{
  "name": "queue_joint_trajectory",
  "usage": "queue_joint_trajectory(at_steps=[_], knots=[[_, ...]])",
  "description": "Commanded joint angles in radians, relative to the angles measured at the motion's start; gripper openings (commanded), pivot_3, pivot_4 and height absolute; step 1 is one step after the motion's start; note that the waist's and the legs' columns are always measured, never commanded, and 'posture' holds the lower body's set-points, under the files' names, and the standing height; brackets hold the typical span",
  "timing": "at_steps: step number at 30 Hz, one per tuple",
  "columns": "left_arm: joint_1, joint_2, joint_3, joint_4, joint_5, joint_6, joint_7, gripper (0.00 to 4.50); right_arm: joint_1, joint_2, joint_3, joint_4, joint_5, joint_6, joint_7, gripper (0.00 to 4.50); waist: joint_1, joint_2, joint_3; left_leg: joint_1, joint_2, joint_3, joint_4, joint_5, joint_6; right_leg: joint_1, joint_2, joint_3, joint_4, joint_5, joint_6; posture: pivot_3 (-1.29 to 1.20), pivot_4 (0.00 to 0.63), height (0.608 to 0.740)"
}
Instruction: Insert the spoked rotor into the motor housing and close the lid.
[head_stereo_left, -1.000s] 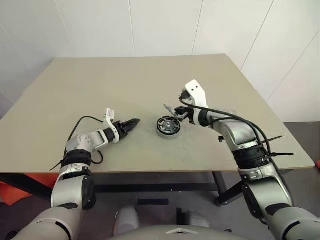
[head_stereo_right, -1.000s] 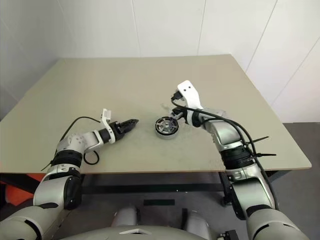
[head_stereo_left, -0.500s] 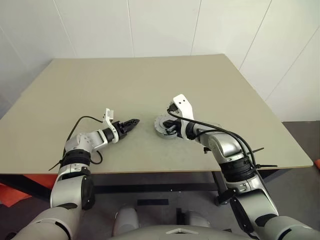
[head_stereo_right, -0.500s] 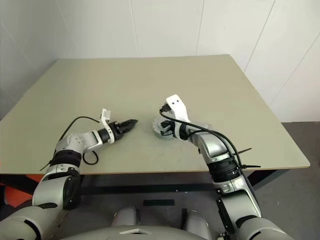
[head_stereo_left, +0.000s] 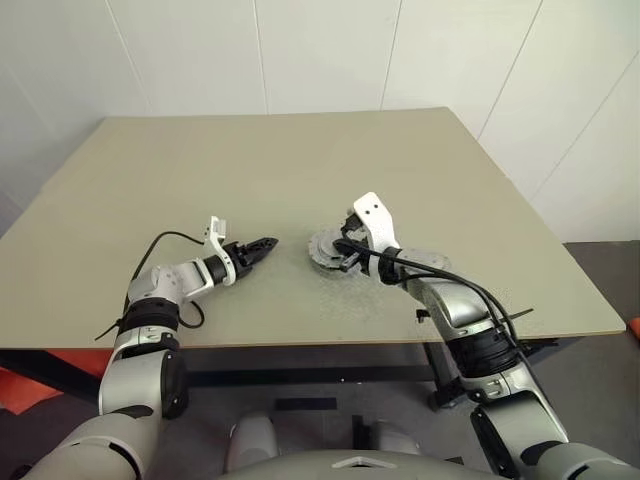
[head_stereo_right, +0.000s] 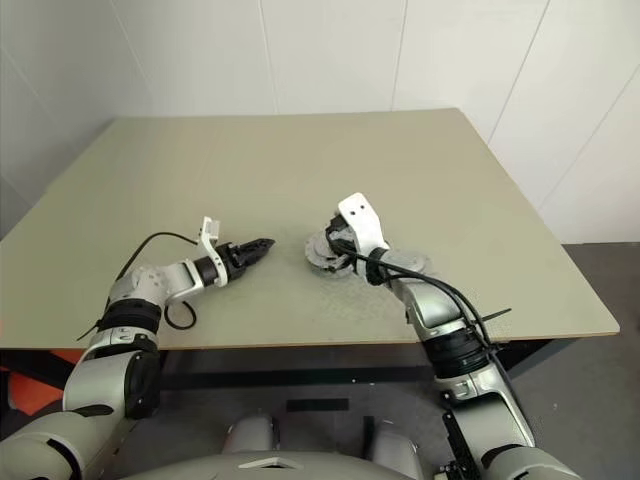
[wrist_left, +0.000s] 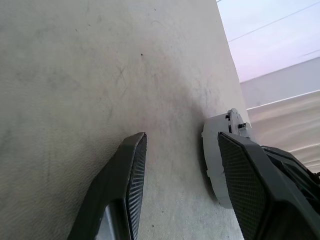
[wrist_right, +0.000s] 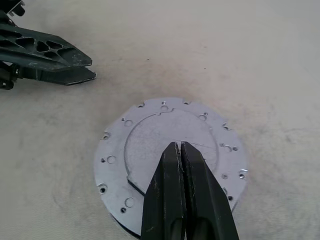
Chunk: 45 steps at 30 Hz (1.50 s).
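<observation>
Lid now covers motor housing; right gripper fingers together on it.

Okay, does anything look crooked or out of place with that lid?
Nothing stands out. The lid lies flat on the motor housing, with the shut right claw over its centre. Whether it is fully seated cannot be told. The open left claw waits apart, beside it.

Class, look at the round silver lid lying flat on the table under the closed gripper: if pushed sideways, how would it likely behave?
The lid looks like rigid metal, so it probably will not flex. Lying flat and low, it seems likelier to slide than to roll or tip. Its smooth face under the shut right gripper may let the fingertips skid.
</observation>
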Motion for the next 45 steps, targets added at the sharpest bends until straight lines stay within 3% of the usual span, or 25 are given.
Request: queue_joint_trajectory(at_steps=[1,4,12,16,18,24,36,42,45], knots=[[-0.023,0.001,0.005,0.017,0.013,-0.027,0.021,2.43,-0.035,0.014,-0.036,-0.002,0.034,-0.032,0.029,0.02,0.0,0.0,0.0,0.0,0.0,0.0,0.0,0.0,0.0,0.0,0.0,0.0,0.0,0.0,0.0,0.0,0.0,0.74],[-0.036,-0.005,-0.004,0.001,0.018,-0.041,0.021,2.43,-0.034,0.012,-0.05,0.018,0.036,-0.078,0.05,0.02,0.002,0.0,0.0,0.0,0.0,0.0,0.0,0.0,0.0,0.0,0.0,0.0,0.0,0.0,0.0,0.0,0.0,0.74],[-0.037,0.007,-0.093,-0.082,0.077,-0.09,-0.019,2.43,-0.031,0.002,-0.028,0.078,-0.003,-0.183,0.07,2.6,0.002,-0.001,0.001,-0.007,0.0,0.0,0.0,0.001,-0.002,-0.006,0.0,0.0,0.0,0.004,-0.007,0.0,0.0,0.74],[-0.013,0.024,-0.194,-0.163,0.149,-0.152,-0.056,2.43,-0.022,0.0,-0.013,0.06,-0.004,-0.178,0.086,4.0,0.002,-0.002,0.001,-0.008,0.0,0.0,0.0,0.001,-0.002,-0.008,0.001,0.0,0.0,0.004,-0.008,0.0,0.0,0.74],[-0.001,0.029,-0.227,-0.188,0.171,-0.178,-0.07,2.43,-0.014,-0.007,0.008,0.044,-0.007,-0.164,0.104,4.46,0.001,-0.002,0.001,-0.008,0.0,0.0,0.0,0.001,-0.002,-0.008,0.001,0.0,0.0,0.004,-0.009,0.0,0.0,0.74],[0.029,0.041,-0.312,-0.254,0.232,-0.259,-0.119,2.43,-0.005,-0.005,0.029,0.04,-0.016,-0.141,0.102,4.46,0.001,-0.002,0.002,-0.008,0.001,0.0,0.0,0.001,-0.001,-0.008,0.001,0.0,0.0,0.003,-0.009,0.0,0.0,0.74],[0.07,0.045,-0.312,-0.38,0.237,-0.396,-0.175,2.43,-0.013,0.019,0.007,0.119,-0.007,-0.112,0.094,4.46,0.0,-0.002,0.002,-0.007,0.001,0.0,0.001,0.001,-0.001,-0.008,0.001,0.0,0.002,0.003,-0.01,0.0,0.0,0.74],[0.078,0.05,-0.3,-0.38,0.231,-0.413,-0.177,2.43,-0.016,0.024,-0.014,0.131,-0.002,-0.101,0.091,2.94,0.0,-0.002,0.002,-0.007,0.001,0.0,0.003,0.001,-0.001,-0.007,0.001,0.0,0.002,0.003,-0.009,0.0,0.0,0.74],[0.08,0.053,-0.298,-0.374,0.233,-0.418,-0.178,2.43,-0.014,0.021,-0.018,0.129,-0.004,-0.095,0.091,2.94,0.0,-0.002,0.002,-0.007,0.001,0.0,0.003,0.001,-0.001,-0.007,0.001,0.0,0.002,0.003,-0.01,0.0,0.0,0.74]])
